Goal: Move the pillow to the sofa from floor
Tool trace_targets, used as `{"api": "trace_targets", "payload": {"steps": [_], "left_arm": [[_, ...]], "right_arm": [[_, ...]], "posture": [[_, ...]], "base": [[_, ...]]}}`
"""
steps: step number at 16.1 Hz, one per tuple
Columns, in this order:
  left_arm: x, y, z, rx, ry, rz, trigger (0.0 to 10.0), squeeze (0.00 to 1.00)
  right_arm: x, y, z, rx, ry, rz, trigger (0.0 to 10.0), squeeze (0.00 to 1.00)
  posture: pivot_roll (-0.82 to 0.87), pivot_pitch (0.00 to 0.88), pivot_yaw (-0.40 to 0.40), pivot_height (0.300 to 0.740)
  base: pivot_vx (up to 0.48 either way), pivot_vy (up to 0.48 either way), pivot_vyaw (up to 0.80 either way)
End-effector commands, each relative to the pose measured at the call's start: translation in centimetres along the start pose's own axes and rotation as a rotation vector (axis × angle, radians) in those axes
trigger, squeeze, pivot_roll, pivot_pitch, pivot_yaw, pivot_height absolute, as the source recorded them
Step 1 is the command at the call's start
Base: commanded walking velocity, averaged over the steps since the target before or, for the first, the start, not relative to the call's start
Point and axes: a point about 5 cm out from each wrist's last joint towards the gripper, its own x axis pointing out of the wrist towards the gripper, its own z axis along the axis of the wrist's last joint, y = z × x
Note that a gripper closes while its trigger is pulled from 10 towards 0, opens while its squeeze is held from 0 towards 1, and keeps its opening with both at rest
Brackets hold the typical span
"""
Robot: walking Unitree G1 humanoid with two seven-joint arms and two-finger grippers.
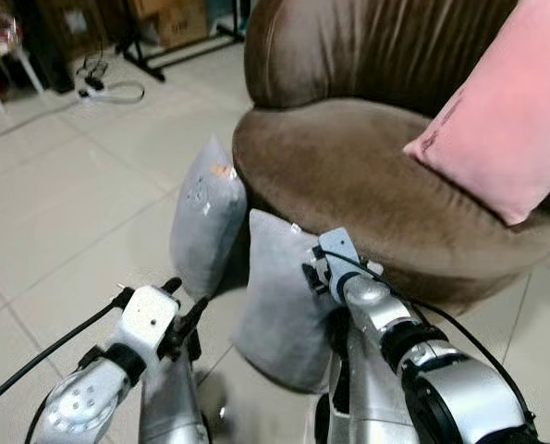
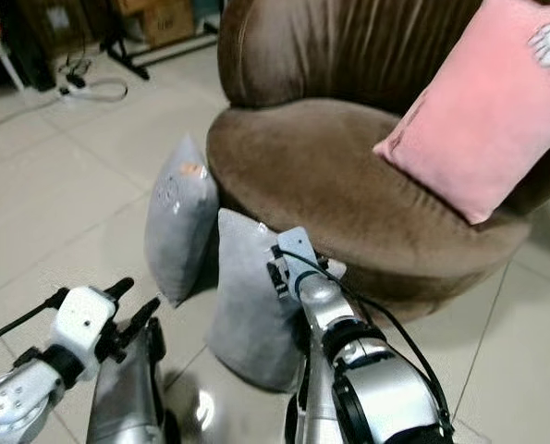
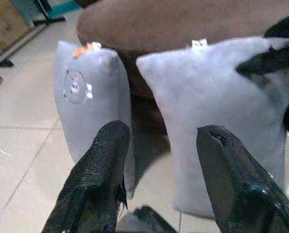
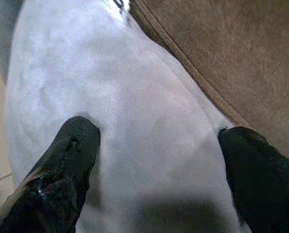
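Right gripper (image 4: 154, 145): spread wide, one black finger on each side of the near grey pillow (image 1: 279, 296), apparently pressing its fabric; not yet clenched.
Left gripper (image 3: 163, 160): parted, holding nothing, low before both pillows.
Near grey pillow: upright on the tiled floor (image 1: 62, 203), leaning against the brown sofa (image 1: 348, 176).
Second grey pillow (image 1: 205, 217): just beside it, also upright.
Pink pillow (image 1: 506, 139): already on the seat.
Advice: close deep across the pillow's top edge, then lift straight before swinging over the seat rim.

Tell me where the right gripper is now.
The right gripper is open, straddling the top of the nearer grey pillow, which stands on the floor against the brown sofa.
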Motion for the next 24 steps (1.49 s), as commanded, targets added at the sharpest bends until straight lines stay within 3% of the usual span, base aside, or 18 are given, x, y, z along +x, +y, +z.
{"api": "trace_targets", "payload": {"steps": [1, 5, 7, 8, 10, 16, 24], "left_arm": [[-0.7, 0.5, 0.0, 0.006, 0.019, 0.005, 10.0, 0.0], [-1.7, 0.7, 0.1, 0.01, 0.04, 0.011, 10.0, 0.0], [-2.1, 0.0, 0.2, -0.001, 0.049, -0.033, 10.0, 0.0], [-2.2, -0.3, 0.3, -0.016, 0.047, -0.058, 10.0, 0.0], [-2.5, -1.3, 0.3, -0.036, 0.049, -0.114, 10.0, 0.0], [-2.5, -2.3, 0.8, -0.079, 0.032, -0.188, 10.0, 0.0], [-2.6, -2.1, 0.7, -0.087, 0.041, -0.18, 10.0, 0.0]], "right_arm": [[0.0, -0.5, 0.0, 0.042, -0.002, -0.043, 10.0, 0.0], [0.0, -1.1, 0.3, 0.001, -0.016, -0.068, 10.0, 0.0], [0.0, -0.8, -0.2, -0.084, 0.011, -0.033, 9.7, 0.0], [0.0, -0.7, -0.4, -0.087, 0.019, -0.022, 4.4, 0.0], [-0.1, -0.5, -0.8, -0.084, 0.025, -0.007, 0.0, 0.0], [-0.2, -0.1, -1.3, -0.095, 0.026, 0.025, 0.0, 0.0], [-0.1, 0.9, -1.2, -0.091, 0.024, 0.057, 0.0, 0.0]], "posture": [[0.14, 0.172, -0.01, 0.446], [0.15, 0.195, -0.011, 0.446], [0.15, 0.209, -0.012, 0.446], [0.14, 0.21, -0.012, 0.446], [0.13, 0.208, -0.012, 0.446], [0.12, 0.199, -0.027, 0.446], [0.13, 0.196, -0.047, 0.446]], "base": [[0.0, 0.0, 0.0], [0.0, 0.0, 0.0], [0.0, 0.0, 0.0], [0.0, 0.0, 0.0], [0.0, 0.0, 0.0], [0.0, 0.0, 0.0], [0.0, 0.0, 0.0]]}}
